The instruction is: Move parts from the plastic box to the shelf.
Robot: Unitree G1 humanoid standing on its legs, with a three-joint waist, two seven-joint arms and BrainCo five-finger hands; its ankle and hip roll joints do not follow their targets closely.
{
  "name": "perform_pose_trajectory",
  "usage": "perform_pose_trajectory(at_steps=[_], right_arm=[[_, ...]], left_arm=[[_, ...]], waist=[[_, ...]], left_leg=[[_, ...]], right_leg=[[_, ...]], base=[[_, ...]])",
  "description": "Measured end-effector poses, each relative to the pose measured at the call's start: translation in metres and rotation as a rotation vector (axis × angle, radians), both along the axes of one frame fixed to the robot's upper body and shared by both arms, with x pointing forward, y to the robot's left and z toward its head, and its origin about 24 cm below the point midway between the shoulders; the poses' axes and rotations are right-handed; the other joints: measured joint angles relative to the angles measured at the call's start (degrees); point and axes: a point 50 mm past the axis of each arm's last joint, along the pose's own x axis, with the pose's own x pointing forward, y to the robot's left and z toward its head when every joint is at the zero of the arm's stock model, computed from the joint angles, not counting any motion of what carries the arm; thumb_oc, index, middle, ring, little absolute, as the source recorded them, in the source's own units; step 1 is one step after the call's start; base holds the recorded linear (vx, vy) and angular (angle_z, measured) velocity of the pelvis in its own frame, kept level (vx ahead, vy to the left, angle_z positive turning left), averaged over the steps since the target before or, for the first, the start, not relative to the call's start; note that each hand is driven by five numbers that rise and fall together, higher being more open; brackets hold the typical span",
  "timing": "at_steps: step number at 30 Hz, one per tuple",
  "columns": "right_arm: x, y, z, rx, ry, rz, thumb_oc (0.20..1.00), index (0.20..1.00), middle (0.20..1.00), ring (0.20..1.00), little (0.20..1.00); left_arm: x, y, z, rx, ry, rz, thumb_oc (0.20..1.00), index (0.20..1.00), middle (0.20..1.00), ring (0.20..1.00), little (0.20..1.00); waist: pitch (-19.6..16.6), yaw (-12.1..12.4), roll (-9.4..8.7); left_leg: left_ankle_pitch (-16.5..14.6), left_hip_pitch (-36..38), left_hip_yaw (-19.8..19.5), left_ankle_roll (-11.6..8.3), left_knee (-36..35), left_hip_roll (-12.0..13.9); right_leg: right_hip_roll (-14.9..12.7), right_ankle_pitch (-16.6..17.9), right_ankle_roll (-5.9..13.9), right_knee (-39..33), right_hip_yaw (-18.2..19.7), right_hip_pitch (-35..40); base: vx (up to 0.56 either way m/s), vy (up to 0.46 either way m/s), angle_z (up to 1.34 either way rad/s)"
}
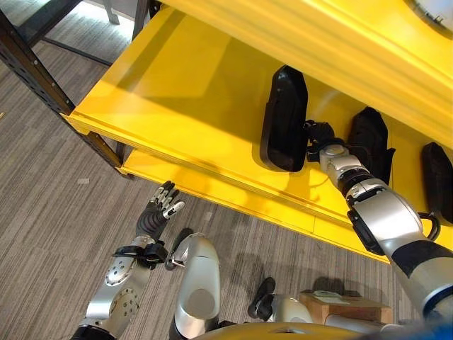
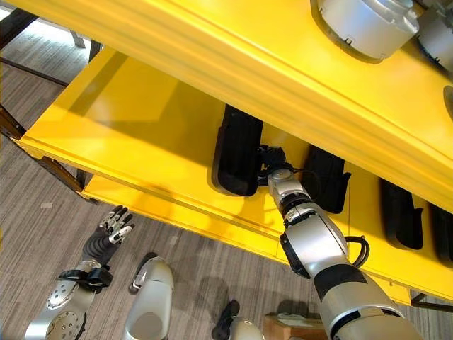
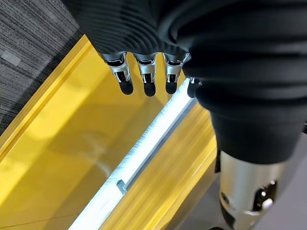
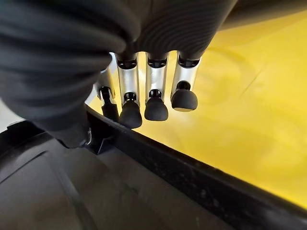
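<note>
A long black moulded part stands on edge on the middle yellow shelf. My right hand reaches in beside it on its right. In the right wrist view its fingers are bent, with the dark tips resting at the black part's rim. The hand is closed. My left hand hangs low over the grey floor in front of the shelf's lower lip. Its fingers are relaxed and open and hold nothing.
Three more black parts stand further right on the same shelf. Round silver parts sit on the shelf above. A dark rack post stands at the left, and a cardboard box lies on the floor at lower right.
</note>
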Motion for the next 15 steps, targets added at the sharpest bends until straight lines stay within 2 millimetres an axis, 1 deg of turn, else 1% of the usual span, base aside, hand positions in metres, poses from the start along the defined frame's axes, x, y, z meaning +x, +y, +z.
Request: perform_pose_trajectory(at_steps=[2,9,12,15], right_arm=[[0.0,-0.006,0.001,-0.008,-0.003,-0.02,0.2,0.2,0.2,0.2,0.2],[-0.001,-0.01,0.002,0.004,-0.004,-0.041,0.2,0.2,0.2,0.2,0.2],[-0.001,-0.021,0.005,0.026,-0.013,-0.076,0.2,0.2,0.2,0.2,0.2],[-0.002,-0.027,0.007,0.019,-0.018,-0.092,0.2,0.2,0.2,0.2,0.2]], left_arm=[[0.0,0.0,0.0,0.0,-0.001,-0.001,1.0,1.0,1.0,1.0,1.0],[0.004,-0.002,0.003,0.0,-0.013,-0.012,1.0,1.0,1.0,1.0,1.0],[0.004,-0.002,0.002,-0.005,-0.01,-0.01,1.0,1.0,1.0,1.0,1.0],[0.003,-0.001,0.002,0.0,-0.009,-0.01,1.0,1.0,1.0,1.0,1.0]], waist=[[0.05,-0.2,0.08],[0.06,-0.3,0.09],[0.06,-0.08,0.09],[0.05,-0.2,0.09]], left_leg=[[0.01,0.01,0.0,-0.02,0.01,0.0],[-0.02,-0.3,-0.01,0.03,0.24,0.0],[0.08,-1.27,-0.19,-0.07,0.29,0.0],[0.1,-1.31,-0.35,-0.09,0.33,0.0]], right_leg=[[0.0,0.0,0.01,0.0,0.0,-0.01],[0.03,0.0,0.0,0.0,-0.03,-0.15],[0.05,-0.04,0.02,0.33,-0.05,-1.05],[0.06,-0.29,0.19,0.66,-0.07,-1.17]], base=[[0.0,0.0,0.0],[0.0,0.0,0.0],[0.0,0.0,0.0],[0.0,0.0,0.0]])
